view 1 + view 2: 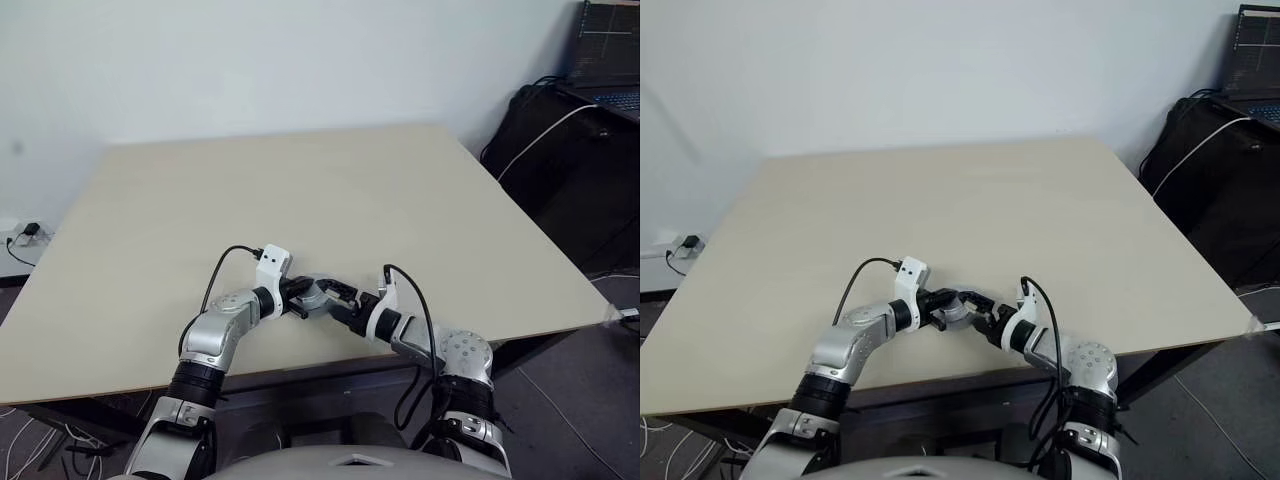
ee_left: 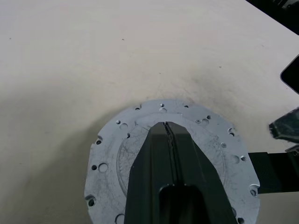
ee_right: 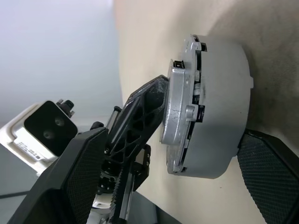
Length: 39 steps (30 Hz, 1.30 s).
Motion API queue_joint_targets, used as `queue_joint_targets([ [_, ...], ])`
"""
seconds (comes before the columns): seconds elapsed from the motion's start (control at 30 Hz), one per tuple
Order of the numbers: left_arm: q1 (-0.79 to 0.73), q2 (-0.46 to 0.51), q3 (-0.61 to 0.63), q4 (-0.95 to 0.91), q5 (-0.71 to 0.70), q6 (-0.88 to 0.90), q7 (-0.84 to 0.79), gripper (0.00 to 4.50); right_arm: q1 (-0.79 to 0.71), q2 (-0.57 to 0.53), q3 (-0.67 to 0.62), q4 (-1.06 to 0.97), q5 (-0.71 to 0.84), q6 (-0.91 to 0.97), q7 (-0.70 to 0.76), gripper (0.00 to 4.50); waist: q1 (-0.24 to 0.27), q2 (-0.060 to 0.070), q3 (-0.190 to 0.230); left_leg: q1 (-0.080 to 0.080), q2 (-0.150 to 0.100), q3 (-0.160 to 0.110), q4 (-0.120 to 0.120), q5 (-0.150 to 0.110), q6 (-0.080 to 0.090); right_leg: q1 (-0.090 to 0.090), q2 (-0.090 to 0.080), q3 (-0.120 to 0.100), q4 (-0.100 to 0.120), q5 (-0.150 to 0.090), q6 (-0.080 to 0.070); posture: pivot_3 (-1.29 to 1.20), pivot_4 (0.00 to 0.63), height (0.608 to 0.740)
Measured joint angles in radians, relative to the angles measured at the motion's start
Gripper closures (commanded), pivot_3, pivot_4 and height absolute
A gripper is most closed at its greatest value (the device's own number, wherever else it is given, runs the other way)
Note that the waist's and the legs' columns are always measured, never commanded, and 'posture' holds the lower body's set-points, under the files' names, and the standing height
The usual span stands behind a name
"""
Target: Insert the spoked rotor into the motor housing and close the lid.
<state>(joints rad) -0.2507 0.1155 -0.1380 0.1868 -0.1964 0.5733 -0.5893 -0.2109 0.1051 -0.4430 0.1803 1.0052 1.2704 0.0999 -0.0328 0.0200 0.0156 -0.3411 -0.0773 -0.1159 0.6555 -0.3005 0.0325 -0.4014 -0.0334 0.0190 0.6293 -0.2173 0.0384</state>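
Observation:
The lid (image 2: 107, 158), a light grey disc with small holes round its edge, lies slightly tilted on the grey round motor housing (image 3: 222, 93) near the table's front edge. My left gripper (image 2: 166, 125) is shut, and its joined fingertips press on the lid's raised centre. My right gripper (image 3: 173, 135) stands open, with one finger (image 3: 79, 177) on the lid side and the other finger (image 3: 271, 172) at the housing's base. In the left eye view both grippers meet over the assembly (image 1: 320, 295). The spoked rotor is hidden.
The beige table (image 1: 300, 190) stretches away behind the grippers. A black stand with a laptop (image 1: 605, 60) and a white cable (image 1: 540, 135) sits beyond the table's right edge. A wall socket (image 1: 30, 232) is at the far left.

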Motion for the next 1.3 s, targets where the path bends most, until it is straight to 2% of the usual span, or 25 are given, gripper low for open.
queue_joint_targets([
  [0.1, 0.002, -0.001, -0.001, 0.0, -0.002, 0.0, 0.0, 4.5, 0.0, -0.001, 0.009, -0.001, -0.009, -0.01, -0.011, 0.04, 0.0, 0.0, 0.0, 0.0, 0.0, 0.0, 0.0, 0.0, 0.0, 0.0, 0.0, 0.0, 0.0, 0.0, 0.0, 0.0, 0.0, 0.74],
  [0.43, 0.002, -0.004, 0.001, -0.002, -0.004, -0.002, 0.007, 4.5, 0.015, -0.005, 0.014, -0.006, -0.019, -0.04, -0.054, 3.16, 0.006, 0.0, 0.0, -0.001, 0.0, 0.0, 0.0, 0.0, 0.0, 0.0, 0.0, 0.0, 0.0, 0.0, 0.0, 0.0, 0.0, 0.74],
  [0.93, 0.037, -0.027, 0.018, -0.018, -0.019, -0.024, 0.033, 4.5, 0.023, -0.009, 0.024, -0.027, -0.015, -0.046, -0.07, 3.24, 0.012, 0.002, -0.001, -0.001, 0.0, 0.0, 0.0, 0.0, 0.0, 0.0, 0.0, 0.0, 0.0, 0.0, 0.0, 0.0, 0.0, 0.74],
  [1.2, 0.19, -0.103, 0.14, -0.144, -0.108, -0.044, 0.15, 4.5, 0.043, -0.013, 0.024, -0.033, 0.015, -0.058, -0.062, 3.24, 0.016, 0.001, 0.0, -0.007, 0.0, 0.0, 0.0, 0.0, 0.0, -0.007, -0.001, 0.001, 0.0, 0.002, -0.004, 0.0, 0.0, 0.74],
  [1.3, 0.25, -0.14, 0.209, -0.215, -0.18, -0.063, 0.167, 4.5, 0.057, -0.014, 0.019, -0.033, 0.035, -0.062, -0.055, 3.24, 0.021, 0.001, 0.0, -0.008, 0.0, 0.001, 0.0, -0.001, 0.001, -0.009, -0.001, 0.001, 0.0, 0.003, -0.005, 0.0, 0.0, 0.74],
])
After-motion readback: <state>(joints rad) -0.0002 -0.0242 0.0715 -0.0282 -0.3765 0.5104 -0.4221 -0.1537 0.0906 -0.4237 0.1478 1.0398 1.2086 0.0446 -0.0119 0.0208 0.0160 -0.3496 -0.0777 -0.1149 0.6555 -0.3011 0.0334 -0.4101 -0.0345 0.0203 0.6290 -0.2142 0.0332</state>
